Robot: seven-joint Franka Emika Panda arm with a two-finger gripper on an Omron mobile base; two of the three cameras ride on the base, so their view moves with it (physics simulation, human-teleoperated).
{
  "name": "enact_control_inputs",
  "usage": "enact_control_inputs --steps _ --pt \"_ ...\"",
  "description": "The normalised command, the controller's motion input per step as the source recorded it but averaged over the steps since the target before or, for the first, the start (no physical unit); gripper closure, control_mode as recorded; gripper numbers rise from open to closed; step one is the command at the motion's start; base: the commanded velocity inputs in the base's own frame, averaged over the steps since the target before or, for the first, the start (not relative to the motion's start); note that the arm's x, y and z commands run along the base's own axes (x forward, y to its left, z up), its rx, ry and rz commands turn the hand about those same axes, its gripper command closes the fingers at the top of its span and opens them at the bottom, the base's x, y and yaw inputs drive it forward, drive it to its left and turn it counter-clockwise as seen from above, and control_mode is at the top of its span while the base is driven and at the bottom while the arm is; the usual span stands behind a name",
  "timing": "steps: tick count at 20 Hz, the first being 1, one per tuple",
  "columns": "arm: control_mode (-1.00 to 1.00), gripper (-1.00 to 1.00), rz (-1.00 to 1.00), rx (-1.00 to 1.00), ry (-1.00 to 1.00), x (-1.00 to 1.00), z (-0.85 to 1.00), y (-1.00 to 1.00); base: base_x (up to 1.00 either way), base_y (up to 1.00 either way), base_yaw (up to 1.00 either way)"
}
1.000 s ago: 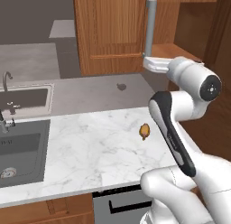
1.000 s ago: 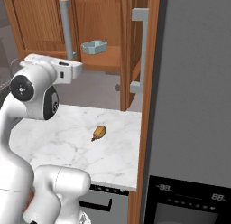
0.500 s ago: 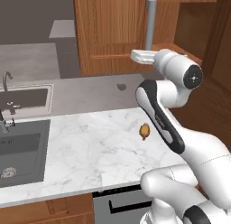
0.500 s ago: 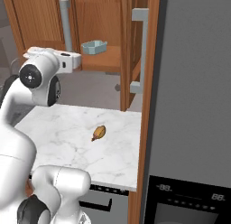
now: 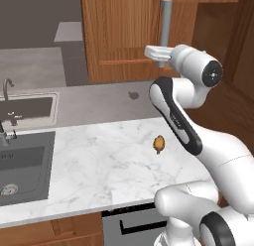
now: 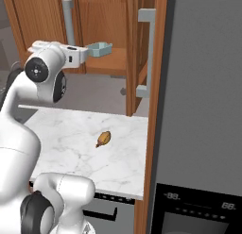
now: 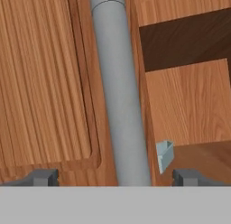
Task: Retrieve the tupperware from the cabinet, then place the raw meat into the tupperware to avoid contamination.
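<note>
**One gripper spread wide at cabinet door handle, nothing held**

Gripper (image 7: 115, 177) raised to cabinet (image 6: 40, 20) height, fingers (image 7: 44, 177) fully apart, nothing between them. In hand view, grey bar handle (image 7: 121, 96) running from 12 o'clock to 6 o'clock, centred between the two fingertips; contact with handle cannot be told. Panelled door face lying at 9 o'clock of handle, wooden shelf (image 7: 189, 101) at 3 o'clock.

Tupperware (image 6: 100, 49) seated on cabinet shelf, pale blue-grey, upright; in right base view at 3 o'clock of the hand and just beside it, apart from the fingers. Corner of same container (image 7: 165, 155) visible in hand view at 4 o'clock, past the door edge.

Raw meat (image 5: 158, 143) lying on white marble counter (image 5: 89, 165), well below the hand; in left base view at 6 o'clock of the gripper (image 5: 155, 52), untouched. Same lump (image 6: 103, 138) in right base view near counter centre.

Sink (image 5: 22, 155) set in counter at 9 o'clock of left base view, well apart from the meat. Dark oven front (image 6: 198, 134) at 3 o'clock of right base view.
</note>
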Motion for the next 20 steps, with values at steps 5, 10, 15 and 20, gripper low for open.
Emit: enact_control_inputs --steps 5,10,15,20 --pt "-1.00 -1.00 0.00 0.00 0.00 0.25 0.03 -0.01 0.00 0.00 0.00" --pt "-1.00 -1.00 0.00 0.00 0.03 0.46 -0.04 0.00 0.00 0.00 0.00" --pt "-1.00 -1.00 0.00 -0.01 0.05 0.48 -0.09 -0.01 0.00 0.00 0.00" --pt "-1.00 -1.00 0.00 0.00 0.07 0.52 -0.12 -0.05 0.00 0.00 0.00"
